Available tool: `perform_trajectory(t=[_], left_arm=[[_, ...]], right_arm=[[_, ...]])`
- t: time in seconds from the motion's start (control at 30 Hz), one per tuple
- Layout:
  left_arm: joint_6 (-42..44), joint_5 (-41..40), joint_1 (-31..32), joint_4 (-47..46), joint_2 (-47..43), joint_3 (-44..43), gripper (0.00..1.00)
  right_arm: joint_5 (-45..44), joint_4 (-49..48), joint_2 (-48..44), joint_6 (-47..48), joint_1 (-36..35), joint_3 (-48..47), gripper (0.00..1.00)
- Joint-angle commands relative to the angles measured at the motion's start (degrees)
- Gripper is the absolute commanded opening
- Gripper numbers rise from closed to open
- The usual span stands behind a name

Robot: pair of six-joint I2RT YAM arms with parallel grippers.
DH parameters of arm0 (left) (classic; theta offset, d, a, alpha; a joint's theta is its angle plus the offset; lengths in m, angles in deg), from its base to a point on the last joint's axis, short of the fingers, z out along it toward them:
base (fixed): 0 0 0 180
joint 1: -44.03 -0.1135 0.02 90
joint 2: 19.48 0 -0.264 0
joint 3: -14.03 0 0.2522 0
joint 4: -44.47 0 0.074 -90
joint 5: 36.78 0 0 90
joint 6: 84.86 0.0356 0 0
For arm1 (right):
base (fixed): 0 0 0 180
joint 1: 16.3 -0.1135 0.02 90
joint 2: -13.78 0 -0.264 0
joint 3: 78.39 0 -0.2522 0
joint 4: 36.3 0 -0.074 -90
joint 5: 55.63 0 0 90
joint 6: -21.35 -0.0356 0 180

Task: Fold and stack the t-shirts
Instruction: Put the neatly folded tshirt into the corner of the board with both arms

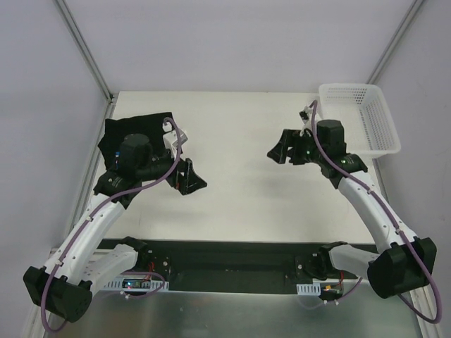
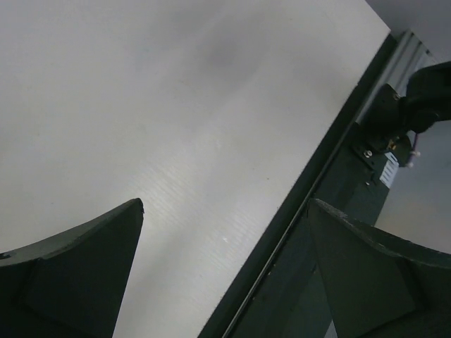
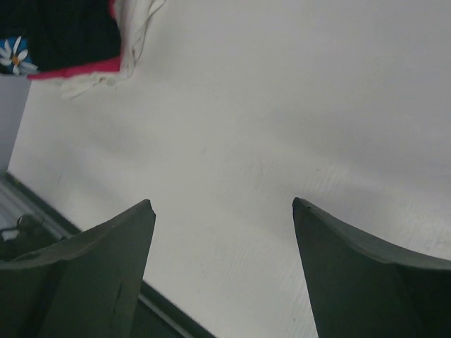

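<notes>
A stack of t-shirts (image 1: 137, 125) lies at the back left of the table, with a black one on top. The right wrist view catches its corner: black cloth with a white daisy (image 3: 63, 32), a magenta-pink edge (image 3: 79, 69) and white cloth (image 3: 135, 28) beside it. My left gripper (image 1: 190, 182) hangs open to the right of the stack, above bare table (image 2: 225, 205) near the front edge. My right gripper (image 1: 277, 151) is open over the table's right half (image 3: 222, 204). Nothing sits between either pair of fingers.
A white plastic mesh basket (image 1: 366, 120) stands at the back right corner, just behind the right arm. A dark rail (image 2: 331, 211) runs along the table's near edge. Grey walls and metal posts (image 1: 84, 49) close in the back and sides.
</notes>
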Motion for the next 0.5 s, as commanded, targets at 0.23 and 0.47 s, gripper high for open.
perform_trajectory(t=[0.23, 0.47], left_arm=[[5.27, 23.12, 0.67, -1.68, 0.88, 1.56, 0.99], [5.63, 27.78, 0.67, -2.91, 3.16, 2.53, 0.99]], right_arm=[[26.49, -15.26, -0.56, -2.88, -4.01, 12.44, 0.82], [30.89, -21.95, 2.78, -4.55, -6.03, 13.84, 0.83]])
